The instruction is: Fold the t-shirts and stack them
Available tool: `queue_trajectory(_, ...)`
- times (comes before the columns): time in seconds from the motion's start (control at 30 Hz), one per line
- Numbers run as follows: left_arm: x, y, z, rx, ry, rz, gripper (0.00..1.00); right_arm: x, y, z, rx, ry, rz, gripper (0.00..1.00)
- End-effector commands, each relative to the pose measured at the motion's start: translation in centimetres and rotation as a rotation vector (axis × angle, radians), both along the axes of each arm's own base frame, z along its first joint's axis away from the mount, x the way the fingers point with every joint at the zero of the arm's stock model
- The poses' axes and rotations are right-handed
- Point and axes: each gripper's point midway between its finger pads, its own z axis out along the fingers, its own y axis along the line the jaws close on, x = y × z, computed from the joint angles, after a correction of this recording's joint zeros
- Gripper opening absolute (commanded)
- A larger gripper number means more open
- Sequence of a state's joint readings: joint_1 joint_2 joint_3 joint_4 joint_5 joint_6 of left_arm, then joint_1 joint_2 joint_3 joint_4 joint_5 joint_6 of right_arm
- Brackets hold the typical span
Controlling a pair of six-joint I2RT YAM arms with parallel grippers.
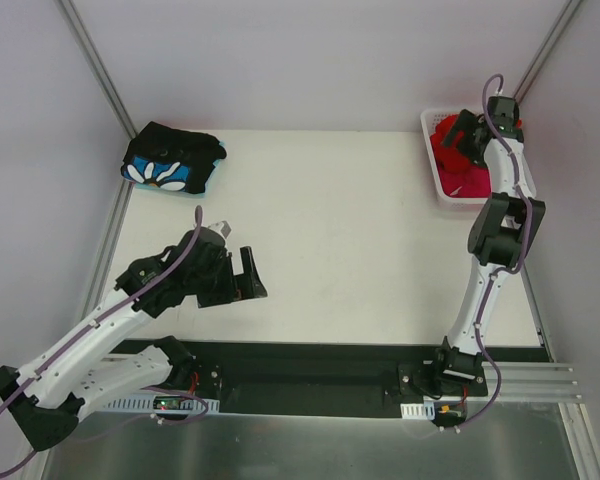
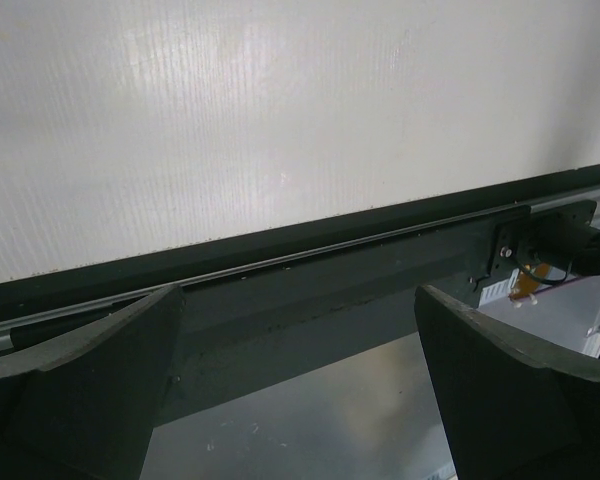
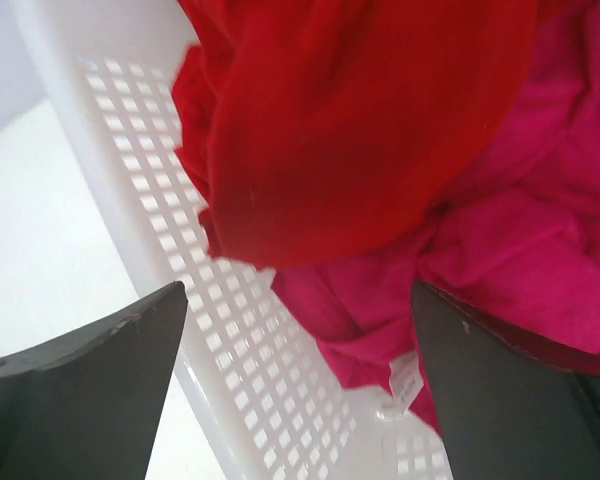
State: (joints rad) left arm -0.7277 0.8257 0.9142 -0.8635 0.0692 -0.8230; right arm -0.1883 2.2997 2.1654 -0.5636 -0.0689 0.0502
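Left arm base (image 1: 40, 405), nearest the lens, stands on the black rail (image 1: 310, 375) at the table's (image 1: 360, 230) near edge. Left tool (image 2: 298, 300): jaws spread wide, nothing between them, poised over the near left part of the table. Black flower-print t-shirt (image 1: 172, 160): a compact bundle in the far left corner. White lattice basket (image 3: 230, 330): far right corner, holding the red t-shirt (image 3: 360, 130) on top of the magenta-pink t-shirt (image 3: 520, 240), both crumpled. Right tool (image 3: 300, 300): jaws spread, over the basket, gripping no cloth.
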Motion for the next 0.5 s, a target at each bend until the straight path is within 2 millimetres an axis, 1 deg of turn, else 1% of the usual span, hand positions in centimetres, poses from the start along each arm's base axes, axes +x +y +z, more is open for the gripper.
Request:
queue_trajectory(0.0,0.6,-0.6,0.7,-0.013,-0.024,-0.009,0.99,4.0,-1.2,6.0,-0.024,-0.241,0.032,0.97)
queue_trajectory(0.03,0.7,-0.8,0.7,-0.016,-0.024,-0.012,0.99,4.4,-1.4,6.4,-0.029,-0.264,0.03,0.97)
queue_trajectory(0.07,0.8,-1.0,0.7,-0.017,-0.023,-0.017,0.99,4.7,-1.5,6.0,-0.026,-0.263,0.029,0.95)
queue_trajectory(0.1,0.8,-1.1,0.7,-0.018,-0.019,-0.018,0.99,4.8,-2.0,5.9,-0.027,-0.268,0.021,0.94)
queue_trajectory(0.13,0.9,-1.3,0.8,-0.019,-0.017,-0.02,0.99,5.0,-2.2,5.9,-0.023,-0.276,0.02,0.9)
queue_trajectory(0.17,0.9,-1.4,0.9,-0.024,-0.015,-0.023,0.99,5.2,-2.5,5.2,-0.015,-0.27,0.012,0.87)
queue_trajectory(0.2,0.9,-1.5,1.0,-0.025,-0.011,-0.025,0.99,5.2,-3.0,5.0,0.0,-0.269,-0.01,0.82)
queue_trajectory(0.23,1.0,-1.6,1.0,-0.028,-0.009,-0.025,0.99,5.3,-3.0,4.5,0.019,-0.266,-0.01,0.77)
queue_trajectory(0.27,1.0,-1.7,1.1,-0.031,-0.01,-0.028,0.99,5.4,-3.0,3.7,0.036,-0.257,-0.012,0.77)
queue_trajectory(0.37,1.0,-1.8,1.3,-0.034,-0.012,-0.033,0.99,5.2,-3.2,2.3,0.069,-0.23,-0.035,0.76)
queue_trajectory(0.4,1.0,-1.8,1.4,-0.036,-0.013,-0.034,0.99,5.1,-3.2,1.5,0.076,-0.215,-0.043,0.78)
queue_trajectory(0.43,0.9,-1.8,1.4,-0.04,-0.011,-0.037,0.99,5.1,-3.3,1.2,0.078,-0.21,-0.048,0.82)
queue_trajectory(0.47,0.9,-1.9,1.6,-0.047,-0.012,-0.039,0.99,5.2,-3.2,0.9,0.085,-0.207,-0.048,0.82)
